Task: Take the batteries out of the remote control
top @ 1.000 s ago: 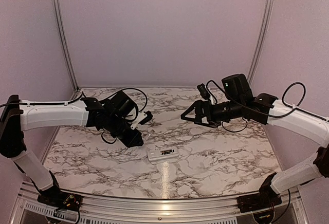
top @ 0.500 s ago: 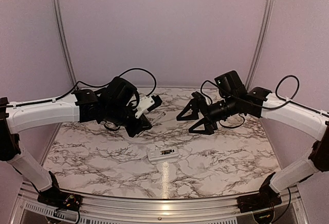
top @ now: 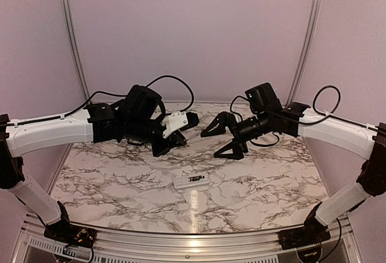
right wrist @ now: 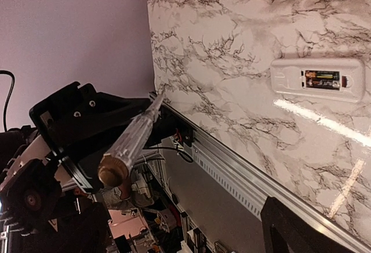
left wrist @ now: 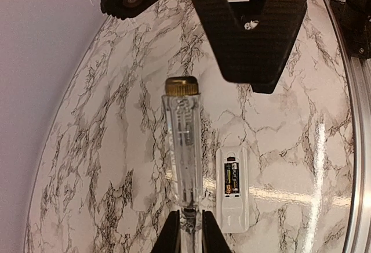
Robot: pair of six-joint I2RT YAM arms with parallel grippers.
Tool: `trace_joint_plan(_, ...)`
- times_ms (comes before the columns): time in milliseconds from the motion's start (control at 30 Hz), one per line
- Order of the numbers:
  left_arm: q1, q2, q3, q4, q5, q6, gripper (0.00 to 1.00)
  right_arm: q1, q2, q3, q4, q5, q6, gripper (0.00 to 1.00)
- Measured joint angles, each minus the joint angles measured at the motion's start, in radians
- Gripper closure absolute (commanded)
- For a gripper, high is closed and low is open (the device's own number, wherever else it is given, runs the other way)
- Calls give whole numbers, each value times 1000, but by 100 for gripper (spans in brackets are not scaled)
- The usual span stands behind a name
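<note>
Left gripper clamps the clear brass-capped plastic tool midair. Right gripper gapes wide, empty, facing it. White oblong plastic remote control lies on the marble table, dark batteries inside.

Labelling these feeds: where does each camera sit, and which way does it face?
Top: above and behind the bases, looking down over the table; both arms and the open right gripper show.
Left wrist: on the left arm, looking past the left gripper, shut on a clear tool, down at the table and the right gripper.
Right wrist: on the right arm, facing the left arm across the table; both own fingers show.
Shared: all see the remote; both wrist views show its batteries and the tool.
</note>
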Motion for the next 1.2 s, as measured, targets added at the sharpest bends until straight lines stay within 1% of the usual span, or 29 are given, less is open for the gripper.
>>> trace_joint_plan(200, -11, 3, 42, -8, -16, 79, 100, 19, 61, 18, 21, -14, 47, 10)
trace_joint_plan(467, -45, 39, 44, -12, -40, 114, 100, 40, 112, 55, 63, -17, 94, 14)
trace_joint_plan(567, -50, 50, 44, -13, -51, 118, 100, 42, 119, 66, 77, -17, 108, 22)
trace_joint_plan(667, -51, 51, 48, -16, -64, 122, 100, 43, 119, 66, 93, -12, 123, 34)
trace_joint_plan(700, -51, 53, 53, -16, -70, 122, 100, 43, 119, 66, 98, -10, 132, 37)
trace_joint_plan(967, -66, 78, 86, -15, -92, 121, 100, 43, 119, 66, 111, 24, 160, 50)
trace_joint_plan(1200, -74, 82, 88, -16, -93, 121, 100, 43, 121, 66, 105, 54, 144, 65)
